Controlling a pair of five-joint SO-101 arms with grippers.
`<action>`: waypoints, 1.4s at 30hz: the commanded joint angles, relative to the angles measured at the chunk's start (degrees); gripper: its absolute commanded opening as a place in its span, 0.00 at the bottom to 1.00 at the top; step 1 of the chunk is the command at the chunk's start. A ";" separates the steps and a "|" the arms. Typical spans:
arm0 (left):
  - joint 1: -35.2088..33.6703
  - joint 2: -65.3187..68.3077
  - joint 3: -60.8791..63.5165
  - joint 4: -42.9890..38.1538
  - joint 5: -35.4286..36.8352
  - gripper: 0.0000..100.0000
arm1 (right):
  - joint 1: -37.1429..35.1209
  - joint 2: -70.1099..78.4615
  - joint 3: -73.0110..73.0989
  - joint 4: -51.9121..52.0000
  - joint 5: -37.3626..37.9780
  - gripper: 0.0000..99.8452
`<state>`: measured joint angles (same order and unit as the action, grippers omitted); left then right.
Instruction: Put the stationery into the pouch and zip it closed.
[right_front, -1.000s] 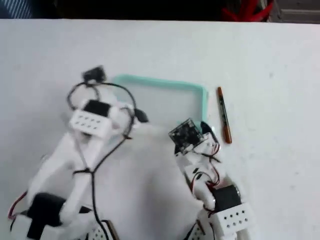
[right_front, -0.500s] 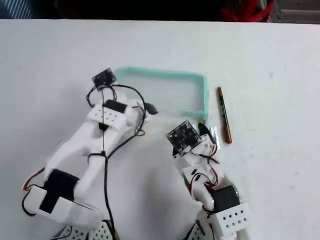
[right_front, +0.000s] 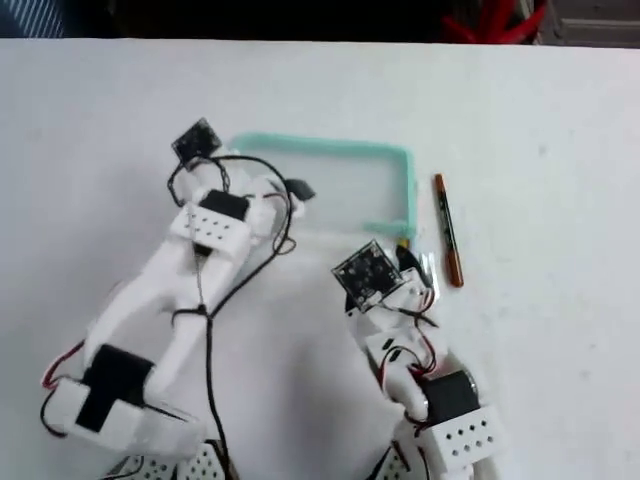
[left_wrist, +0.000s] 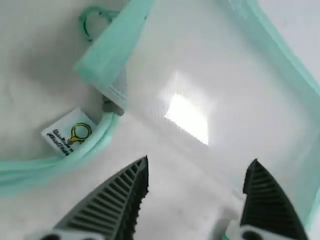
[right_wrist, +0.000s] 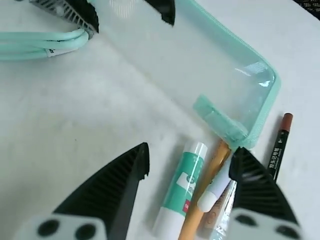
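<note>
A clear pouch (right_front: 345, 190) with a teal zip edge lies flat on the white table. In the left wrist view the pouch (left_wrist: 210, 75) has a small label tag (left_wrist: 69, 134) at its corner. My left gripper (left_wrist: 198, 162) hovers open over its left part, also seen from above (right_front: 297, 190). My right gripper (right_wrist: 191, 150) stands open just above a glue stick (right_wrist: 181, 189) and an orange pen (right_wrist: 209, 185), close to the pouch's near right corner (right_wrist: 220, 122). A brown pen (right_front: 447, 230) lies to the right of the pouch.
The white table (right_front: 540, 120) stretches free to the right and far side. Black cables (right_front: 205, 310) run along the left arm. The left gripper's dark fingers (right_wrist: 80, 12) show over the far end of the pouch in the right wrist view.
The left arm has swung its gripper toward the far side, further over the pouch's left part. The right arm shifted slightly and then stayed put.
</note>
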<state>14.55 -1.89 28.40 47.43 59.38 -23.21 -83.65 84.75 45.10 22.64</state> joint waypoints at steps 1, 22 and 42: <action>0.84 4.79 -2.73 -2.37 0.62 0.29 | -0.40 -1.01 -0.44 -0.75 -0.26 0.27; -2.15 20.79 -14.77 -2.37 0.53 0.05 | -0.40 -1.01 -0.44 -0.75 -0.26 0.27; 2.15 -1.63 -12.75 7.74 -10.90 0.02 | -0.40 -1.01 -0.35 -0.75 -0.26 0.27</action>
<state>13.32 8.92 15.03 53.41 54.29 -23.30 -83.65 84.75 45.10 22.64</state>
